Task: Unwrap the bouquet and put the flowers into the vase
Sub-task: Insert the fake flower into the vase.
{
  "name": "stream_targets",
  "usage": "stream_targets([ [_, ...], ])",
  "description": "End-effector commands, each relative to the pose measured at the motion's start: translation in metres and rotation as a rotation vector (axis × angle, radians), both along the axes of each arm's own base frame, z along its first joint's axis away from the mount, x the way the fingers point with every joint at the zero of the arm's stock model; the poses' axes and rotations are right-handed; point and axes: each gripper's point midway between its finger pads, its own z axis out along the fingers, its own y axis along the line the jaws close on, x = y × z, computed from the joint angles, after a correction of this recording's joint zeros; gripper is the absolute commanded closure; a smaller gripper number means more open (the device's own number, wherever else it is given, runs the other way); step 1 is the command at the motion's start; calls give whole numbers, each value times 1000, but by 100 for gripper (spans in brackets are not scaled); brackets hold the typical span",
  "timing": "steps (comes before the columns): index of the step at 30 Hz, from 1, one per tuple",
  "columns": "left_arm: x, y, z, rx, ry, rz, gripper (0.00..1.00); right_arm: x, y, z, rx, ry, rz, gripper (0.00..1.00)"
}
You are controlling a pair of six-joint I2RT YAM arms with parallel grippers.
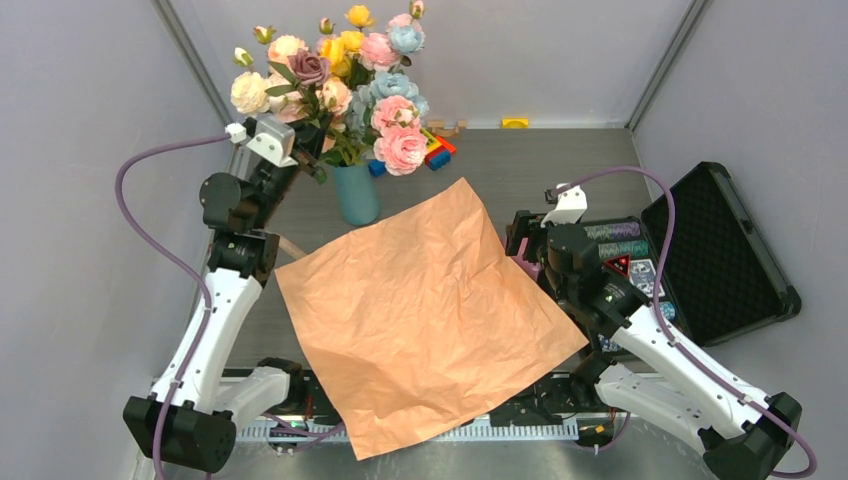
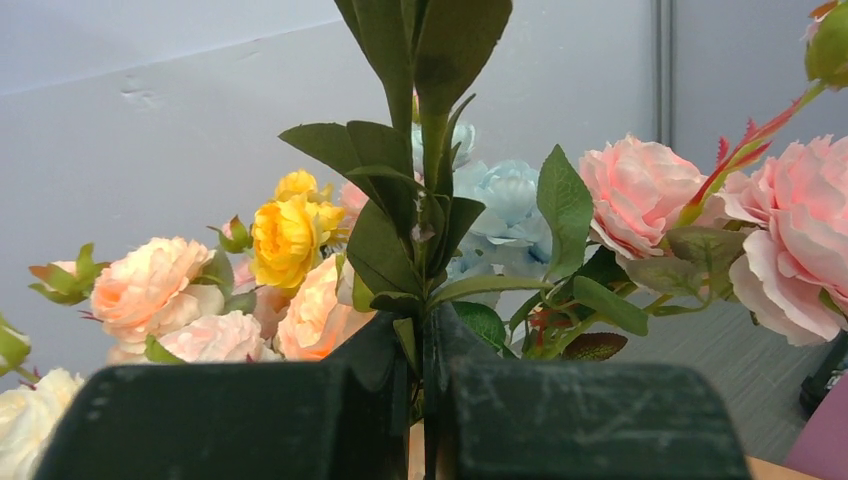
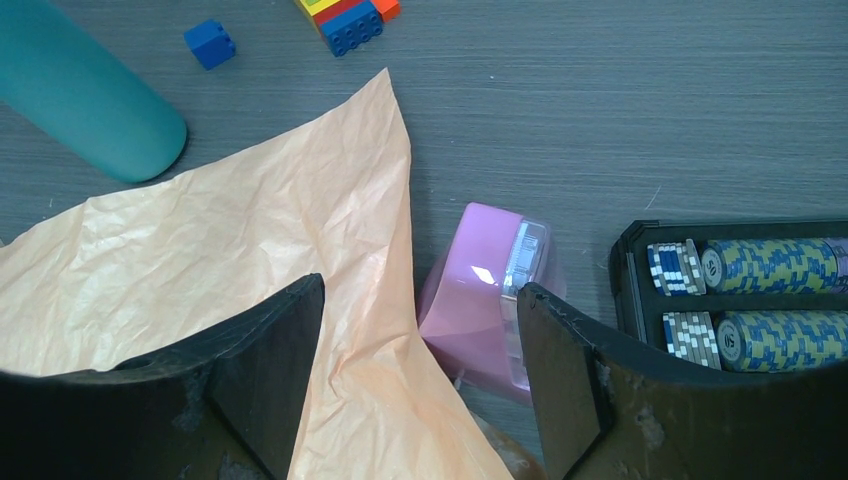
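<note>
The flowers [image 1: 340, 90] stand in the teal vase [image 1: 356, 193] at the back left, with pink, peach, yellow, pale-blue and mauve blooms above its rim. The bouquet's tan-orange paper [image 1: 420, 310] lies spread flat in the middle of the table with nothing on it. My left gripper [image 1: 310, 165] is at the vase's upper left. In the left wrist view this gripper [image 2: 428, 340] is shut on a green leafy stem [image 2: 425, 200] that rises between its fingers. My right gripper [image 3: 420, 290] hangs open over the paper's right edge, with nothing in it. The vase [image 3: 85, 100] shows at its upper left.
A pink box [image 3: 475, 300] sits under the right gripper, beside the paper's edge. An open black case [image 1: 720, 255] with poker chips [image 3: 740, 290] fills the right side. Coloured toy bricks [image 3: 350, 20] and a blue cube [image 3: 210, 43] lie behind the vase.
</note>
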Motion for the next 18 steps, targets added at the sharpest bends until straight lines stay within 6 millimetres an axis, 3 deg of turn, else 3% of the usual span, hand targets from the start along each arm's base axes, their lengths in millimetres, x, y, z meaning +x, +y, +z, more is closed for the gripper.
stream_targets([
  [1,0,19,11,7,-29,107,100,2,0,17,38,-56,-2,24],
  [6,3,22,12,-27,-23,117,100,2,1,18,43,-58,1,24],
  [18,26,9,-32,-25,77,60,100,2,0,15,40,-52,-4,24],
])
